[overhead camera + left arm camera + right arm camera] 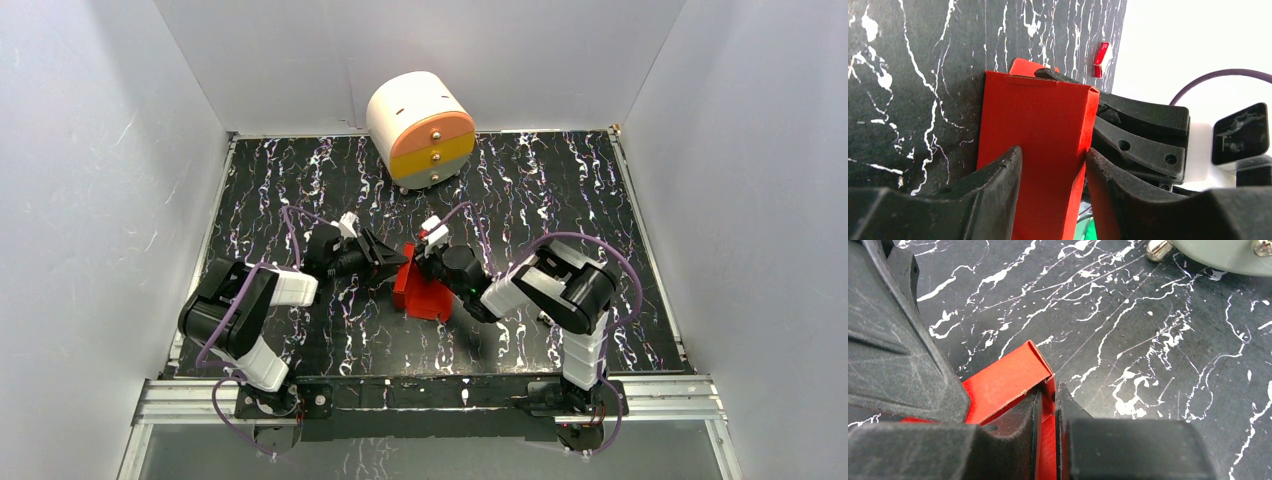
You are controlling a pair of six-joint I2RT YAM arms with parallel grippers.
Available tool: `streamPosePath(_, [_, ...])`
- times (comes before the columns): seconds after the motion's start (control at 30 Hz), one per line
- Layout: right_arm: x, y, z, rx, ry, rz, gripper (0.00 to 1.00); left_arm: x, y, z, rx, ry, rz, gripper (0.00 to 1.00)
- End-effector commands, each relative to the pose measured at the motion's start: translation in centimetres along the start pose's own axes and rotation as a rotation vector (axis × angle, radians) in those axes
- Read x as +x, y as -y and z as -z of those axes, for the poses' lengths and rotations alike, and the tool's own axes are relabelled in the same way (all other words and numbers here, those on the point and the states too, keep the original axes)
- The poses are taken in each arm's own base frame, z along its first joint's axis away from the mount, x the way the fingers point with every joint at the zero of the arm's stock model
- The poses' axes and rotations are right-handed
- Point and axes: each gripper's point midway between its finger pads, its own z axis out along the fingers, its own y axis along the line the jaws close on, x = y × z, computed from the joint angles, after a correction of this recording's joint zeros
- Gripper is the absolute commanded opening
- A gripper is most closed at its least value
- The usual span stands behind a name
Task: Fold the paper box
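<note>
The paper box (pixel 425 295) is bright red card, partly folded, standing on the black marbled table (pixel 560 190) between my two grippers. In the left wrist view its broad face (pixel 1043 115) fills the middle. My left gripper (pixel 1053 155) has its jaws apart in front of that face, which is wider than the gap. The right fingertip (pixel 1093 160) touches the card's folded edge. From above, the left gripper (pixel 392 265) meets the box from the left. My right gripper (pixel 1048 395) is shut on a thin wall of the box (pixel 1008 377), coming in from the right (pixel 428 265).
A round white, orange and yellow drawer unit (pixel 420 128) stands at the back of the table; its grey underside (pixel 1228 255) and a metal knob (pixel 1158 249) show at the top of the right wrist view. A tiny red piece (pixel 1102 59) on my right gripper's white mount shows beyond the box. White walls enclose three sides.
</note>
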Motion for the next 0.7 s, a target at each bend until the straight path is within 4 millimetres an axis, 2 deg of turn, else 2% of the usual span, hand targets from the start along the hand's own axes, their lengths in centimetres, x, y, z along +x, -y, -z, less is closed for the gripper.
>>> streamPosePath(0.0, [-1.3, 0.4, 0.3, 0.036, -0.002, -0.001, 0.11, 0.4, 1.5, 0.1, -0.001, -0.063, -0.072, 0.5])
streamPosePath(0.23, [-0.7, 0.6, 0.5, 0.124, -0.076, 0.0, 0.11, -0.7, 1.6, -0.6, -0.016, -0.056, -0.09, 0.53])
streamPosePath(0.47, [-0.5, 1.7, 0.7, 0.21, -0.077, -0.04, 0.13, 0.0, 1.7, -0.8, 0.024, -0.101, -0.045, 0.49])
streamPosePath(0.67, [-1.1, 1.3, 0.4, 0.188, -0.065, -0.029, 0.16, -0.3, 2.2, -0.3, -0.001, -0.082, -0.08, 0.52])
